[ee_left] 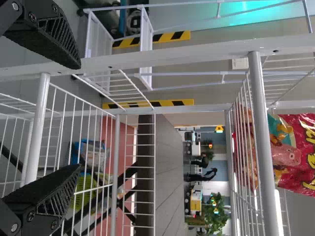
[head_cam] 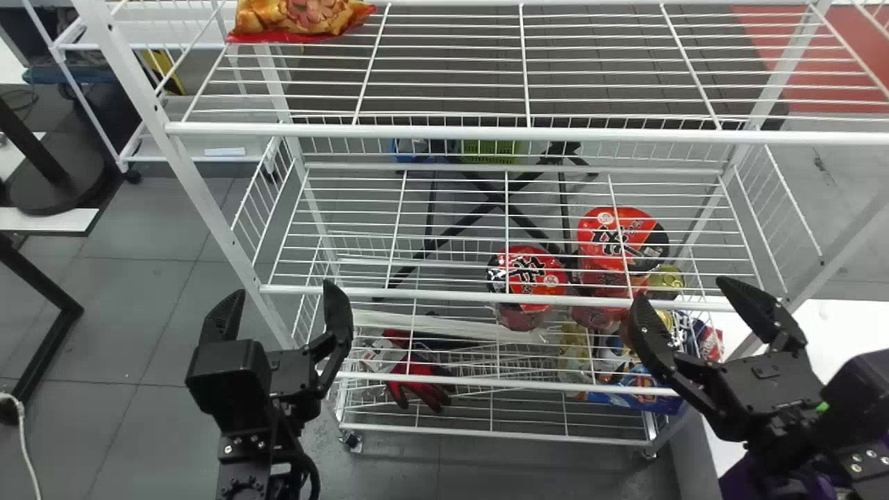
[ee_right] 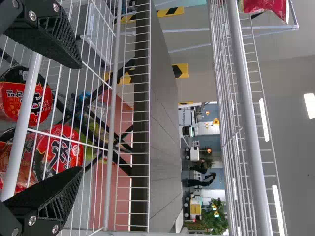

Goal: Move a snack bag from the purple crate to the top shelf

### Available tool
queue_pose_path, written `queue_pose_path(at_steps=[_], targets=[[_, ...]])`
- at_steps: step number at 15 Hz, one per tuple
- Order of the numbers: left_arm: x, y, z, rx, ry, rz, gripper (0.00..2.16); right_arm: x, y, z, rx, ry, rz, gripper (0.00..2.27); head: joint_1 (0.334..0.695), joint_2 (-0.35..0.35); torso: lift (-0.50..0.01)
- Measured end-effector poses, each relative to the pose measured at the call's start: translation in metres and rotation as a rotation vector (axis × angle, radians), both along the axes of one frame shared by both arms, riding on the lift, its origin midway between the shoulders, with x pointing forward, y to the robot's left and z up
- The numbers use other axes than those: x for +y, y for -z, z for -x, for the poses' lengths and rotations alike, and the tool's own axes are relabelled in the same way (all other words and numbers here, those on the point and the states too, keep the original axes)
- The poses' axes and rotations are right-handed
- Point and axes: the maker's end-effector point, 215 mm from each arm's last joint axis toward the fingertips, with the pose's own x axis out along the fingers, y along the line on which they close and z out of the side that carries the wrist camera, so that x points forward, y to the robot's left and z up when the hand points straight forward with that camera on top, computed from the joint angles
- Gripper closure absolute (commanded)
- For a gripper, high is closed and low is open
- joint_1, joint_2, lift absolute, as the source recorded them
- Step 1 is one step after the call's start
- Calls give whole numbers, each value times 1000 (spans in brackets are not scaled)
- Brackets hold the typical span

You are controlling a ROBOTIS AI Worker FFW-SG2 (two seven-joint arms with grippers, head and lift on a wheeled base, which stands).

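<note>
The snack bag (head_cam: 298, 17) lies on the wire top shelf (head_cam: 444, 130) at its left end, well back from the near rail. It is red with golden brown on it, and neither of my end effectors touches it. My left end effector (head_cam: 280, 312) is in the air on the near side of the rack, by its left front post (head_cam: 198, 184), with its two black fingers spread apart and nothing between them. My right end effector (head_cam: 684, 295) is in front of the rack's right part, also with its fingers parted and holding nothing.

At the near right, a purple part of the crate (head_cam: 736, 480) shows beside my right arm, most of it hidden. A white worktop (head_cam: 847, 319) stands to the right of the rack.

Through the wires of the middle shelf (head_cam: 503, 297), I see red and black noodle bowls (head_cam: 528, 274) in the right half, with a gold can (head_cam: 667, 278) just beside the ones farther right. Low in the rack, a red and black glove (head_cam: 420, 385) lies toward the left and a blue packet (head_cam: 635, 390) toward the right. Beyond the rack is a green basket (head_cam: 489, 151) near crossed black legs (head_cam: 496, 198). On the far left, a black post rises from a round black base (head_cam: 59, 180) on the grey tiled floor (head_cam: 139, 305).
</note>
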Motion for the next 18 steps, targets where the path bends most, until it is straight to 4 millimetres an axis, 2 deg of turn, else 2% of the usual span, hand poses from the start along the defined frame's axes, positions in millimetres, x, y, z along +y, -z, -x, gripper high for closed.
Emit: queue_pose_path(at_steps=[18], targets=[[2,-11,5,-28,-9,5,103,2,-8,2,-27,-3,-3,83,695,56,-364]])
